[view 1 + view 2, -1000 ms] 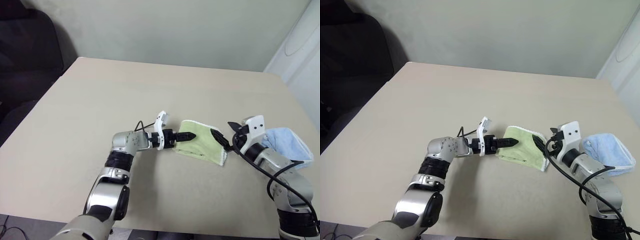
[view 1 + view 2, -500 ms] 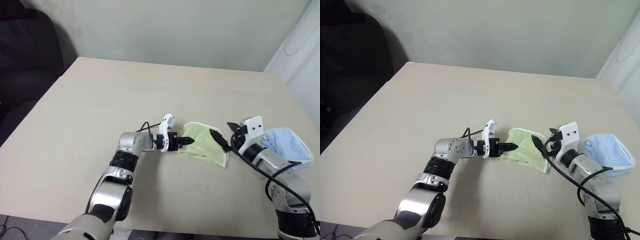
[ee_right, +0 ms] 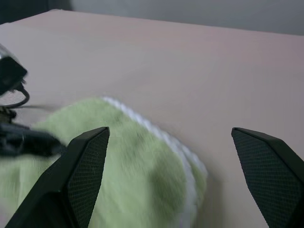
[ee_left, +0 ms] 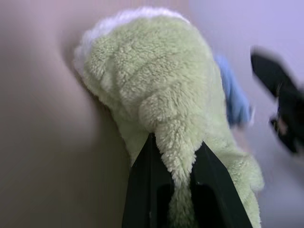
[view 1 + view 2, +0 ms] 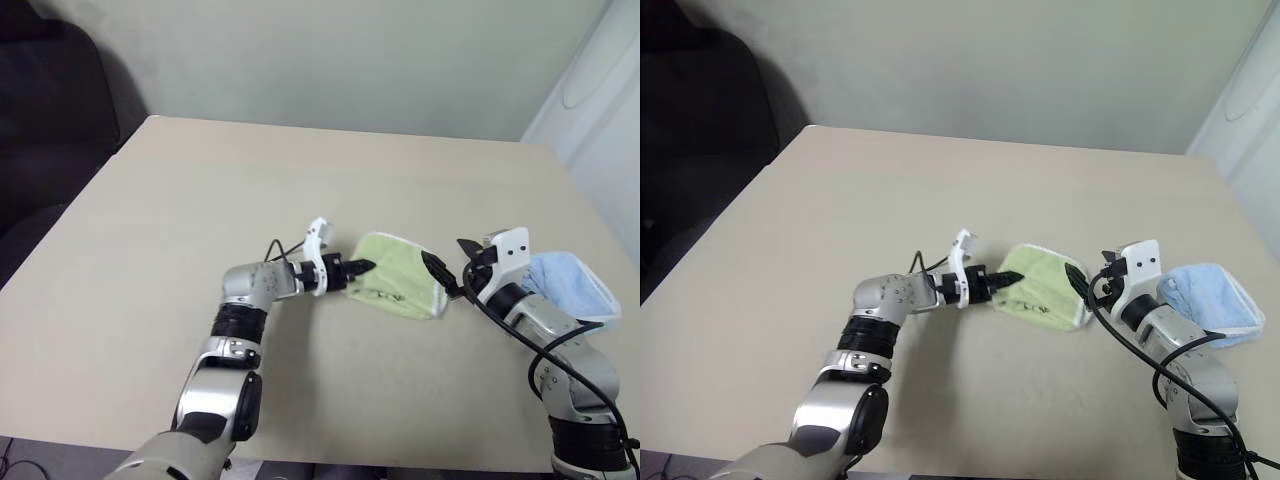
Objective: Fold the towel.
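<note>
The towel [image 5: 395, 285], bunched mid-tabletop [image 5: 300, 190], is pinched at its left edge by the left hand [image 5: 358, 268]; the right hand [image 5: 437, 272] is spread wide beside its right edge. Folding is judged unfinished.

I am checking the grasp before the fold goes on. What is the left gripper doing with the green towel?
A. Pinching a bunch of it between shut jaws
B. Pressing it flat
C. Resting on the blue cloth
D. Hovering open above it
A: in the left wrist view, the left gripper has a bunch of the towel squeezed between its jaws.
</note>
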Action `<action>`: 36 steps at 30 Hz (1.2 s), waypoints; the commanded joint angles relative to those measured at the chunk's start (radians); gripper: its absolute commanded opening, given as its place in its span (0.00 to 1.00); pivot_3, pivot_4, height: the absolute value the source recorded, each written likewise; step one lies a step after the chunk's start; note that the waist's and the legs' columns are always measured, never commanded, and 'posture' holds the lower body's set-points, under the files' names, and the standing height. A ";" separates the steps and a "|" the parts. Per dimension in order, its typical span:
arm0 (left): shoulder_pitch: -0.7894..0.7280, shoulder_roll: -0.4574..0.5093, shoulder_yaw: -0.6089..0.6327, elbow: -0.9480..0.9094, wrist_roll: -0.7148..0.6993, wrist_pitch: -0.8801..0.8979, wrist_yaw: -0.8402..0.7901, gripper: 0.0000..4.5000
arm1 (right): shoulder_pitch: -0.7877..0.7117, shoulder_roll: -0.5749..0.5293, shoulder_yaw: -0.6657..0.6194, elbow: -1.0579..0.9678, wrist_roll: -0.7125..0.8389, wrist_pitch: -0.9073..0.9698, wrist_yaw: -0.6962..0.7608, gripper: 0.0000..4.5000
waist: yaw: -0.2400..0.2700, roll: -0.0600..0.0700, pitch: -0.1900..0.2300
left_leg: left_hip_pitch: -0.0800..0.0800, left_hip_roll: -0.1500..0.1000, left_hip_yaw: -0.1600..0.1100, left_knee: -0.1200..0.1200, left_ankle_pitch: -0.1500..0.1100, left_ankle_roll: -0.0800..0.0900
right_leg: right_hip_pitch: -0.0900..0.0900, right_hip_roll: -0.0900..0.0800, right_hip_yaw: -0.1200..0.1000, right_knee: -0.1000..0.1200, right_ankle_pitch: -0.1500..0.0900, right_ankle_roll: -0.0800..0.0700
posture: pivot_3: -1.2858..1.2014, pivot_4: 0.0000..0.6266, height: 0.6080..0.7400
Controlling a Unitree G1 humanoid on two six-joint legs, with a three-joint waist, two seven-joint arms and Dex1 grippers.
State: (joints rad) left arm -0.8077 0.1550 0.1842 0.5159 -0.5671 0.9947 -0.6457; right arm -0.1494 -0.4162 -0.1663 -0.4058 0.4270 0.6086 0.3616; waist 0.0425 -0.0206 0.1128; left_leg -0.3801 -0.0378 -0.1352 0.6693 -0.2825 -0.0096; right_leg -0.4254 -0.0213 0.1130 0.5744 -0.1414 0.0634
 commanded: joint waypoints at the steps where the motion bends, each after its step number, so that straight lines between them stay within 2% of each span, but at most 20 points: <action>1: -0.052 0.081 0.175 -0.059 -0.058 -0.028 0.115 0.01 | -0.016 -0.005 -0.044 -0.017 0.002 -0.023 -0.015 0.96 | -0.009 0.000 0.000 | 0.001 0.000 0.000 -0.001 0.000 0.000 | 0.000 0.000 0.000 0.000 0.000 0.000 | 0.52 0.24 1.00; 6: -0.042 0.252 0.303 -0.082 -0.031 -0.087 0.230 0.01 | -0.030 -0.005 -0.049 0.016 -0.001 -0.035 -0.006 0.96 | -0.016 0.000 0.000 | 0.003 0.000 0.000 -0.004 0.003 -0.007 | 0.000 0.001 0.000 0.000 0.001 -0.001 | 0.52 0.24 1.00; 10: -0.033 0.436 0.426 0.049 0.018 -0.240 0.329 0.01 | -0.070 -0.004 -0.019 0.067 -0.006 -0.055 0.019 0.96 | -0.017 -0.001 0.000 | 0.003 0.000 0.000 -0.004 0.003 -0.008 | -0.001 0.001 0.000 -0.001 0.002 -0.004 | 0.52 0.24 1.00; 13: 0.010 0.491 0.469 0.092 0.026 -0.305 0.358 0.01 | -0.090 -0.002 -0.008 0.093 -0.008 -0.068 0.028 0.96 | -0.016 -0.001 0.000 | 0.002 -0.001 -0.001 -0.004 0.001 -0.005 | -0.002 0.001 0.000 -0.001 0.003 -0.006 | 0.52 0.24 1.00; 17: 0.144 0.474 0.590 0.096 -0.014 -0.296 0.482 0.01 | -0.108 -0.001 0.011 0.125 -0.010 -0.086 0.048 0.96 | -0.009 0.001 0.000 | 0.002 -0.002 -0.001 -0.004 -0.002 0.000 | -0.002 0.000 -0.001 0.000 0.002 -0.010 | 0.52 0.24 1.00; 23: 0.296 0.359 0.646 -0.095 -0.083 -0.218 0.600 0.01 | -0.135 -0.001 0.035 0.164 -0.020 -0.105 0.074 0.96 | 0.002 -0.004 -0.001 | -0.003 -0.002 -0.005 -0.003 -0.003 -0.006 | -0.005 0.001 -0.003 0.000 0.003 -0.018 | 0.52 0.24 1.00; 28: 0.313 0.331 0.667 -0.145 -0.131 -0.221 0.634 0.35 | -0.146 0.005 0.051 0.177 -0.027 -0.113 0.082 0.96 | -0.001 -0.004 -0.001 | -0.001 -0.002 -0.004 -0.004 -0.004 -0.010 | -0.006 0.001 -0.002 0.001 0.004 -0.018 | 0.52 0.24 1.00; 31: 0.309 0.335 0.663 -0.155 -0.152 -0.224 0.631 0.59 | -0.141 0.011 0.056 0.171 -0.026 -0.113 0.077 0.96 | -0.002 -0.004 -0.001 | -0.001 -0.001 -0.004 -0.004 0.001 -0.015 | -0.006 0.002 -0.002 0.002 0.004 -0.018 | 0.52 0.24 1.00; 36: 0.320 0.347 0.648 -0.184 -0.193 -0.228 0.590 0.97 | -0.126 0.028 0.061 0.150 -0.023 -0.109 0.066 0.96 | -0.005 -0.004 -0.001 | -0.001 -0.001 -0.004 -0.005 -0.002 -0.012 | -0.006 0.002 -0.002 0.002 0.004 -0.018 | 0.52 0.24 1.00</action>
State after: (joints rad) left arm -0.5012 0.4872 0.8411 0.3675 -0.7525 0.7659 -0.0411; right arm -0.2770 -0.3911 -0.0997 -0.2103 0.4047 0.5168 0.4310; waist 0.0380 -0.0242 0.1118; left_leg -0.3810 -0.0388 -0.1399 0.6646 -0.2856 -0.0203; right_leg -0.4313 -0.0191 0.1109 0.5764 -0.1378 0.0449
